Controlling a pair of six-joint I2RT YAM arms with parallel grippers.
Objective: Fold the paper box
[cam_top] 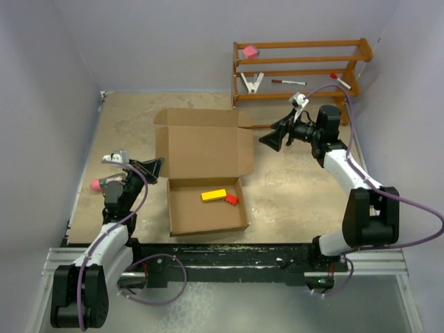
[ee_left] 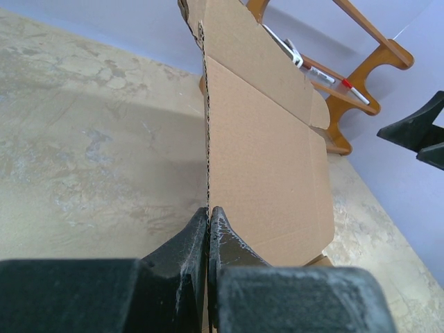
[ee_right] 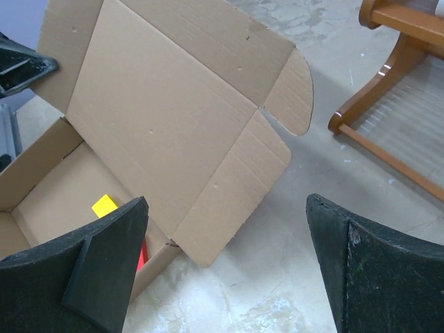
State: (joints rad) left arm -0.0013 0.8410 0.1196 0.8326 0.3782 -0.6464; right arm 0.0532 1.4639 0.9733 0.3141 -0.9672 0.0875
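The box is seen mid-table, lid opened back behind its shallow tray, in which a yellow block and a red block are laid. The lid's left edge is clamped by the left gripper. The right gripper is held wide apart near the lid's right flap, not touching it.

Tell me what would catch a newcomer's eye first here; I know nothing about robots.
A big brown paper box lies open mid-table, lid thrown back, with a yellow block and a small red block inside. The left jaws are pinched shut on the lid's left edge, while the right jaws gape wide just off its right side. A wooden rack stands at the back.
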